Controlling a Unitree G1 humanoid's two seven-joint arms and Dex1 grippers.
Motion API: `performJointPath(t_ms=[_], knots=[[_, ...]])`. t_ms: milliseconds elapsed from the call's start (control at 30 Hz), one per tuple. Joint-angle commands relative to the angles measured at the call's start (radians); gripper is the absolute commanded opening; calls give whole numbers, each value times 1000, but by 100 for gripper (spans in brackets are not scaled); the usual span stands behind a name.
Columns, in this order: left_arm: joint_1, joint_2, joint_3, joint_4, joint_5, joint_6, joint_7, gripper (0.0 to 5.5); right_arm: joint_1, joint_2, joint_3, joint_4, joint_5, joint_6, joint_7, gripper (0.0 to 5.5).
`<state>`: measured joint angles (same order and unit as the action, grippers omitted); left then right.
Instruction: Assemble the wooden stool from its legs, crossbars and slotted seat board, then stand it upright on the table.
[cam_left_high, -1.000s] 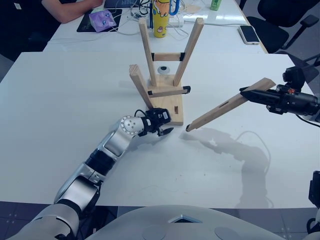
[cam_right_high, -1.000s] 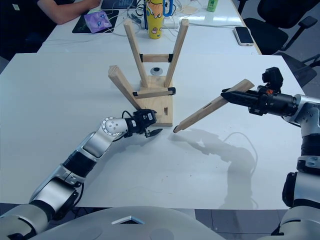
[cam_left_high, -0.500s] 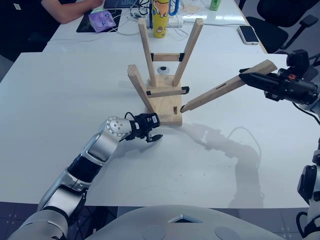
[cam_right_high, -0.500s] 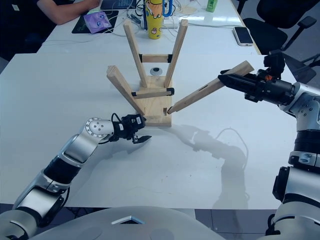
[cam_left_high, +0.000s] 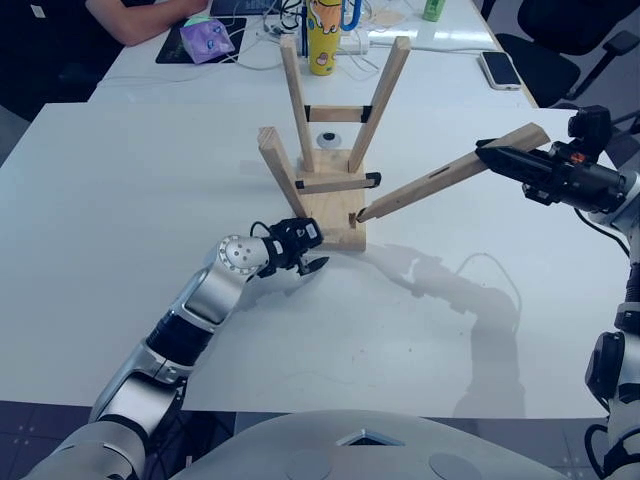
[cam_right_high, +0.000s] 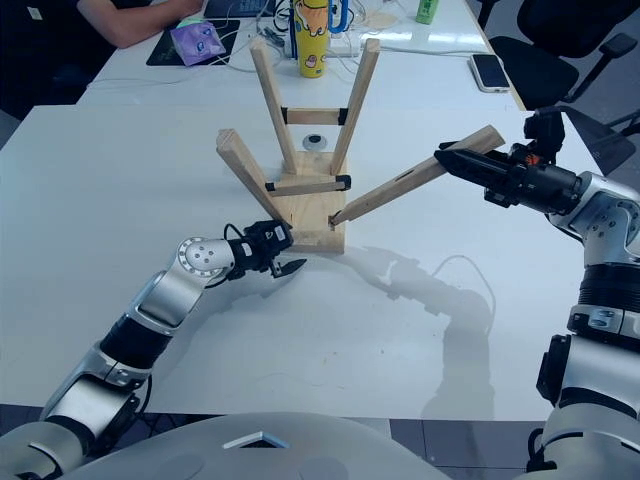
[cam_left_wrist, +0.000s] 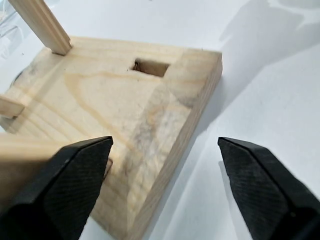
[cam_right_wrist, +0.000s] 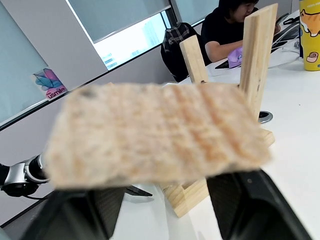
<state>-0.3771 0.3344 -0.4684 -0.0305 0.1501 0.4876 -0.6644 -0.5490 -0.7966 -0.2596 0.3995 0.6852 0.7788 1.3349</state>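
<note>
Last-leg step: right gripper (cam_left_high: 487, 152) jaws pinch fourth leg (cam_left_high: 440, 180), tip by open slot (cam_left_wrist: 150, 66) of upturned seat board (cam_left_high: 330, 218) mid-desk (cam_left_high: 150, 200); left gripper (cam_left_high: 305, 256) jaws spread at board's near edge; next likely needs aligning, pushing in.

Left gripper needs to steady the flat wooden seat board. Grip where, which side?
Probably the near-left corner of the flat wooden seat board, coming from the robot's side, where the open left gripper sits. It lies flat on the white table, so pinch across the corner, not under it. Fitted wooden legs crowd the top; the loose wooden leg in the right gripper occupies the right.
</note>
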Motion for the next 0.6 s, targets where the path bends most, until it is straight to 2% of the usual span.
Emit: performJointPath(t_ms=[33,167,367,600], knots=[[-69,-63,-54,39,35,3,11,391,-18,14,-7,2,11,3,-8,212],[-94,-100,-96,103,79,26,31,391,-27,22,-5,2,11,6,-14,212],[-117,-121,-74,196,104,83,73,391,-18,33,-21,-11,16,8,-35,212],[-108,-78,-89,160,67,168,-41,391,-12,21,-22,-20,3,-2,-39,212]])
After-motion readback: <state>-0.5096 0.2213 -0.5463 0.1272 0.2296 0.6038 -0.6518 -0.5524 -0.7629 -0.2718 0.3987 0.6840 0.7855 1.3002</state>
